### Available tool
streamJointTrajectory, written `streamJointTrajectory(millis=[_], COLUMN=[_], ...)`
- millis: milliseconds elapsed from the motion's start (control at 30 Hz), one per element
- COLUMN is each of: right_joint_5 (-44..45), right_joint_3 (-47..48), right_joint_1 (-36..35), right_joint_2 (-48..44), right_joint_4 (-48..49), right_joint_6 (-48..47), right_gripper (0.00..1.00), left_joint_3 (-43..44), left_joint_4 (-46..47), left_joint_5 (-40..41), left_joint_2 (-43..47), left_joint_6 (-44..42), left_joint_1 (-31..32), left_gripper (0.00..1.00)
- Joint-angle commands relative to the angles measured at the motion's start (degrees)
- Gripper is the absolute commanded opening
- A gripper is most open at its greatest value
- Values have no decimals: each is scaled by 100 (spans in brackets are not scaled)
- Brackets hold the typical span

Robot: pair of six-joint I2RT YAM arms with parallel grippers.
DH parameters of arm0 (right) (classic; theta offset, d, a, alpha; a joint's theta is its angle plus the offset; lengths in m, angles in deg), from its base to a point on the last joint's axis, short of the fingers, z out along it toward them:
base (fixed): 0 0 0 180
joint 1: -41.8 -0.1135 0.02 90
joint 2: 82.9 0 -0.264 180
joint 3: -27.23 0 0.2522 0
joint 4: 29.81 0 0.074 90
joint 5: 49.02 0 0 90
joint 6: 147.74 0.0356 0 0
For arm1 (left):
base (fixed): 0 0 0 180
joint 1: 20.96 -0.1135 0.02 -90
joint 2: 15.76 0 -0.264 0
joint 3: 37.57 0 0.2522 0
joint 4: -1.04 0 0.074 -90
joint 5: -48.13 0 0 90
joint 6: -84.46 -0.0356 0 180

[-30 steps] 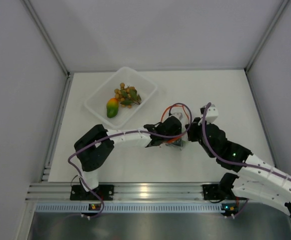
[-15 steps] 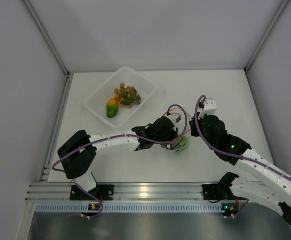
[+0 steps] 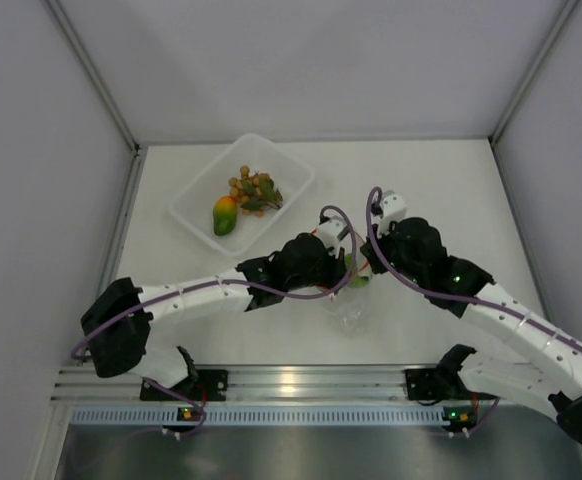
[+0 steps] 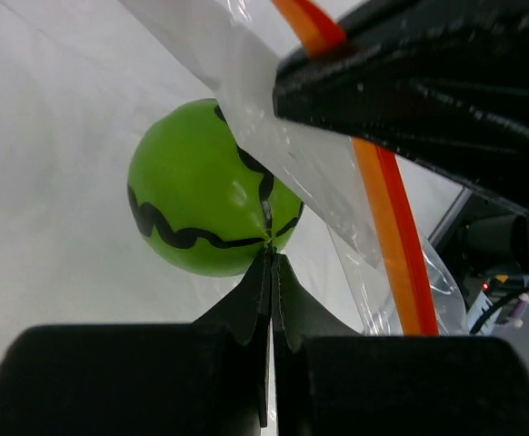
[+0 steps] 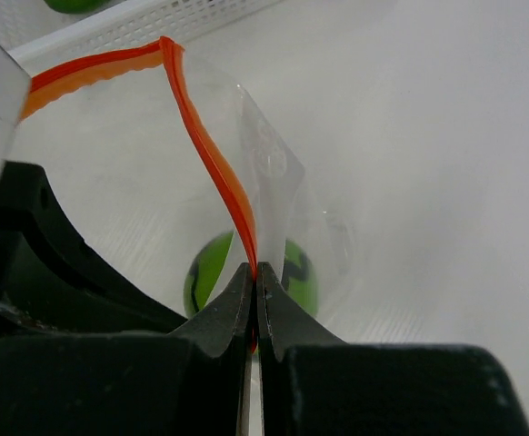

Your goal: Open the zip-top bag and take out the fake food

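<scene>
From above, two arms meet mid-table over one zip-top bag [image 3: 349,316], one mango piece [image 3: 225,214] and one berry cluster [image 3: 253,189] lying in the tray [image 3: 189,208]; left wrist, left gripper [image 4: 271,259] pinches bag film beside one green ball [image 4: 192,195]; right wrist, right gripper [image 5: 254,272] clamps the zip strip [image 5: 203,150].

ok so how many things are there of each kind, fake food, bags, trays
fake food: 3 (berry cluster, mango, green ball)
zip-top bag: 1
clear tray: 1
total: 5
</scene>
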Motion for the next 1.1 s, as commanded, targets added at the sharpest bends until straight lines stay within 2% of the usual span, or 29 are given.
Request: streamJointTrajectory(millis=[0, 133, 233, 300, 567, 767, 867, 1067], right_joint_5=[-133, -63, 314, 771, 1458, 1853, 1959, 1810], right_joint_3=[110, 22, -162, -241, -541, -444, -365, -470], right_joint_1=[-126, -206, -241, -241, -267, -294, -302, -303], right_joint_2=[30, -155, -304, -383, -612, -419, -165, 12], right_joint_4=[-135, -162, -144, -127, 216, 357, 348, 559], right_joint_6=[-202, -185, -158, -114, 62, 44, 0, 105], right_gripper=[0, 0, 0, 0, 0, 0, 0, 0], left_joint_3=[-14, -14, 4, 30, 346, 513, 347, -338], left_joint_4=[463, 446, 410, 393, 6, 32, 373, 1139], left_joint_5=[698, 1462, 1613, 1456, 954, -188, -461, -461], left_joint_2=[317, 440, 510, 528, 545, 607, 808, 1309], left_joint_6=[-298, -132, -26, 62, 747, 695, 625, 669], left_joint_1=[9, 17, 0, 9, -44, -62, -62, -71], left_gripper=[0, 0, 0, 0, 0, 0, 0, 0])
